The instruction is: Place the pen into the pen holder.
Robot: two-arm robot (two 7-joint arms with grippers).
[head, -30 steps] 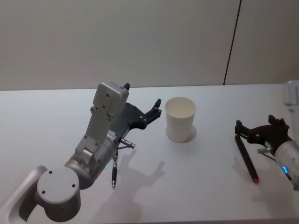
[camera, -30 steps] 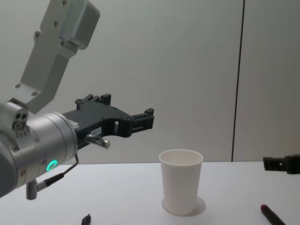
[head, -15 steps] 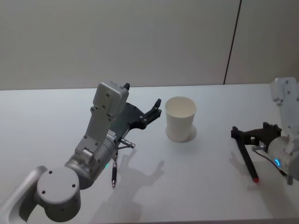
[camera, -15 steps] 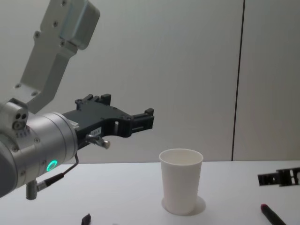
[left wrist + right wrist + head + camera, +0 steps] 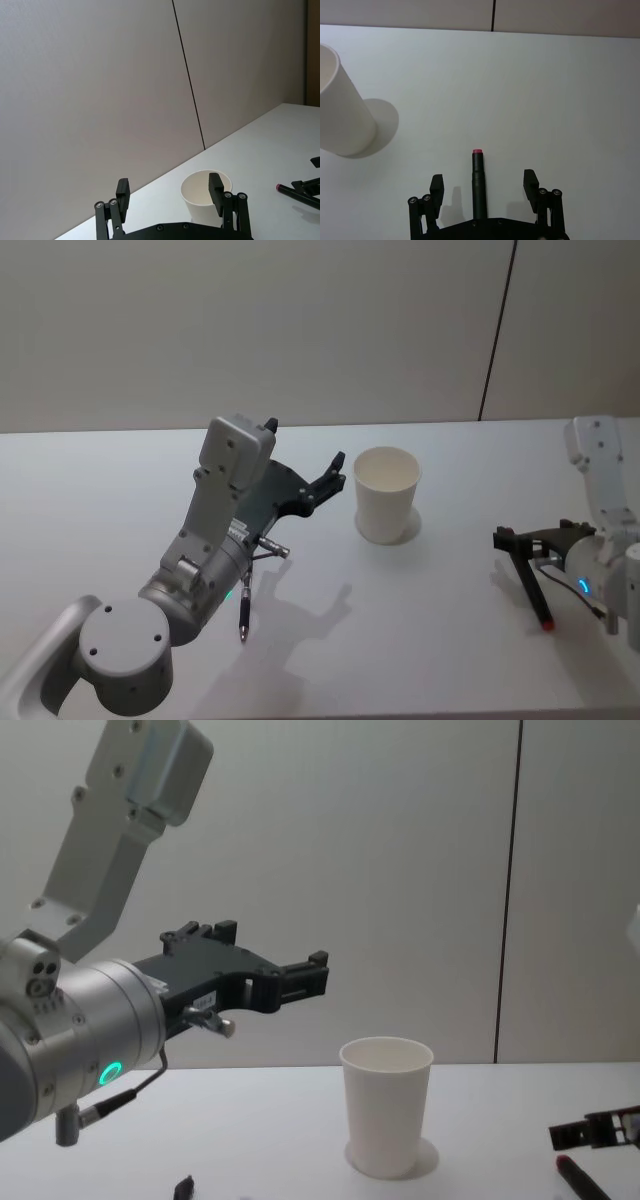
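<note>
The slim black pen with a red tip (image 5: 530,585) lies flat on the white counter (image 5: 420,640), at about 4 o'clock from the upright plain white tapered paper cup (image 5: 386,498), well apart. The right pincer (image 5: 535,538) straddles it, fingers spread wide. The left pincer (image 5: 335,468), spread and empty, hangs at the cup's 9 o'clock. A second dark pen (image 5: 243,615) lies at 7 o'clock.

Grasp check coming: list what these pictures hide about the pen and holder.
Right wrist view: rear end of the pen, behind the right end effector.
Chest view: most of the pen, cut by the bottom edge.
Chest view: inside of the pen holder, behind its own wall.
</note>
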